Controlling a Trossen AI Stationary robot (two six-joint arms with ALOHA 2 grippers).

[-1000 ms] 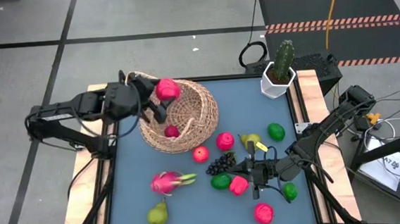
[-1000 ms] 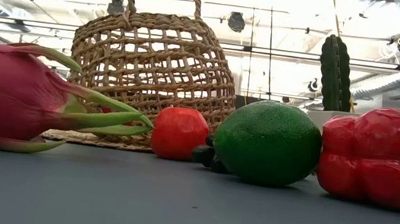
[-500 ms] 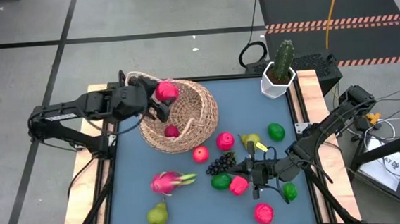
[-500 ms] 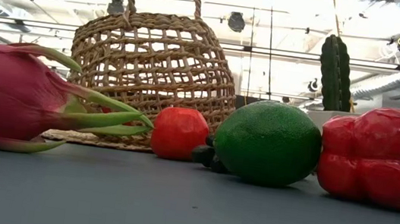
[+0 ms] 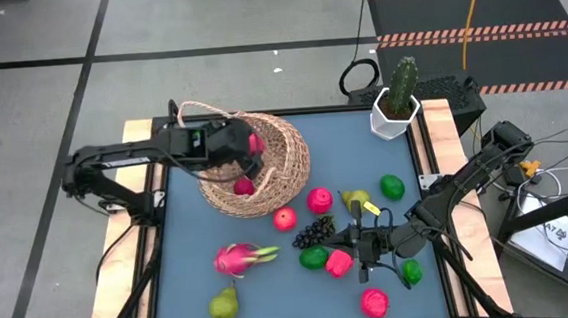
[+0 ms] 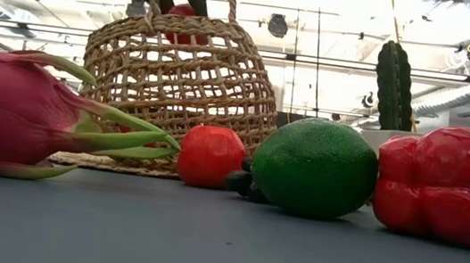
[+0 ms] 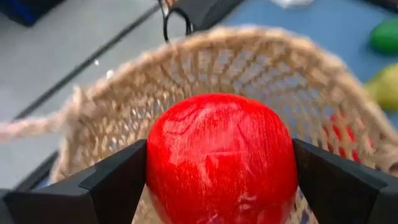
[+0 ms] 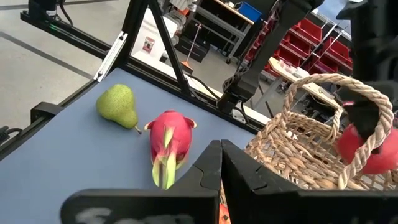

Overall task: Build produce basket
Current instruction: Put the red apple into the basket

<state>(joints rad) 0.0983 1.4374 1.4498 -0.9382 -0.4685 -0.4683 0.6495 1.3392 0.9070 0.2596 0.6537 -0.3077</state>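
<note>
Produce was going in: we held our left gripper (image 7: 217, 180) clamped on a round red toy fruit (image 7: 221, 158) above the tan woven wicker basket (image 5: 279, 159), judging release next, our right gripper (image 5: 362, 242) shut on nothing.

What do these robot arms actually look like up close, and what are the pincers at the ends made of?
Both arms are black, jointed tubes with thin dark cables alongside. The left gripper ends in two flat, matte black, angular fingers. The right gripper has the same dark, wedge-shaped fingers; from above a small yellow tag shows by it. The material cannot be told.
</note>
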